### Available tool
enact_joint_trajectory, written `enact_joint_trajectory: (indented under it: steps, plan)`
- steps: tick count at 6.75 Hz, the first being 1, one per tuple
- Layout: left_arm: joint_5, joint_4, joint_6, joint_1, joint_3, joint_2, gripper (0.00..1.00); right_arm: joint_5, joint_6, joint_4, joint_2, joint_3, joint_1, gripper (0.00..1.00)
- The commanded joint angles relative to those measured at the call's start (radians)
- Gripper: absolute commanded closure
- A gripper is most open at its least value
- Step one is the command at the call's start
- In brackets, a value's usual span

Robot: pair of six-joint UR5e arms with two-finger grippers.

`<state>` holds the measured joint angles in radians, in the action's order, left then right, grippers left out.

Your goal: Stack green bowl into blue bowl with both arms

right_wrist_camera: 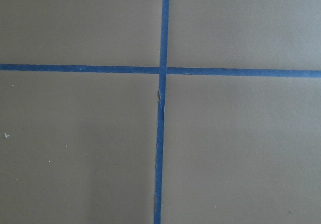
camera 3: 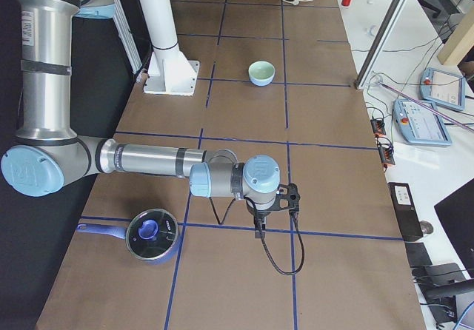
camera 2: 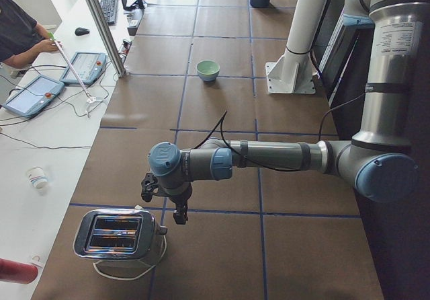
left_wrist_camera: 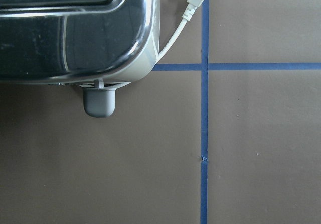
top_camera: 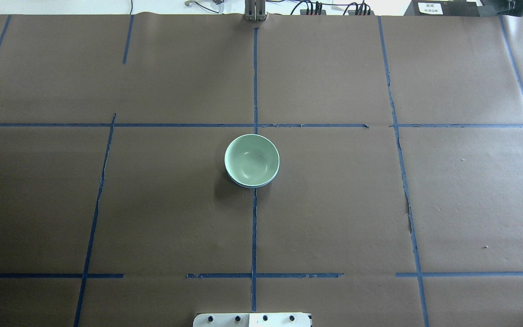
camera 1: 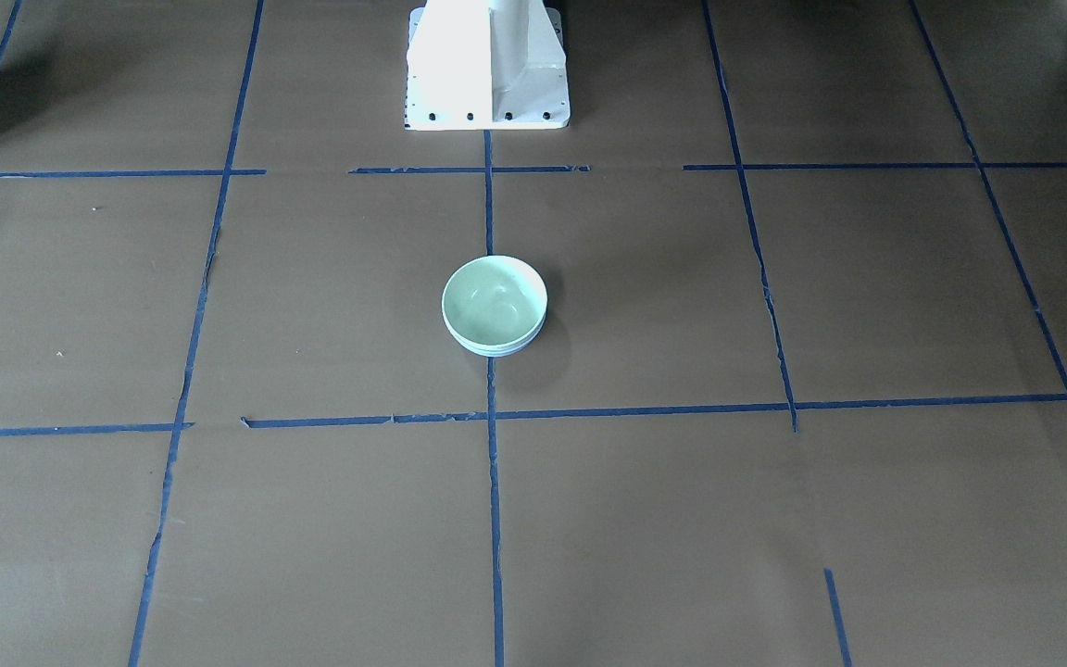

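- The green bowl (top_camera: 251, 159) sits nested inside the blue bowl (top_camera: 253, 185). Only a thin pale crescent of the blue rim and outer wall shows beneath it.
- The pair rests in the middle of the worktop (top_camera: 379, 204), astride the centre tape line (top_camera: 254, 236) and straight out from the white pedestal (camera 1: 487, 65).
- The green bowl's mouth faces straight up. Being round it has no long axis, only the upright one through its centre, and its rim looks level with no visible tilt against the blue one.
- Both arms are well away from the stack. The left arm (camera 2: 269, 157) is stretched out at its end of the worktop near a toaster (camera 2: 117, 234), and the right arm (camera 3: 148, 158) is at the other end near a lidded pot (camera 3: 152, 235).
- Both arms' jaws stand wide open. They show only small in the side views, and the wrist cameras see just the worktop, tape and the toaster's edge. Nothing appears to be carried.
- To my eye the stacking looks done, so the step in hand is simply to leave it alone.
- Done well, that means keeping both arms out at the ends with no sweep across the centre. A light plastic stack would likely slide or tip at a nudge.
- The left arm should also mind the toaster and its cord (left_wrist_camera: 193, 0) close below it.
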<state>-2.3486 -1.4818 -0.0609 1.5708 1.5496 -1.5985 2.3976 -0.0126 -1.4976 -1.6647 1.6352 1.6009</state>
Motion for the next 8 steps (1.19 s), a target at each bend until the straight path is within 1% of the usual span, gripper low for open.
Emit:
enact_joint_trajectory:
  steps: [1,5,8]
  plan:
    - [0.0,-0.002,0.0,0.0,0.003,0.014,0.0,-0.001,0.0,-0.073,0.012,0.009,0.01,0.0]
    - [0.0,-0.002,0.0,0.0,0.006,0.014,0.0,0.008,0.003,-0.082,0.014,0.031,0.013,0.0]
    - [0.0,-0.002,0.0,0.0,0.006,0.014,0.0,0.008,0.002,-0.082,0.013,0.029,0.013,0.0]
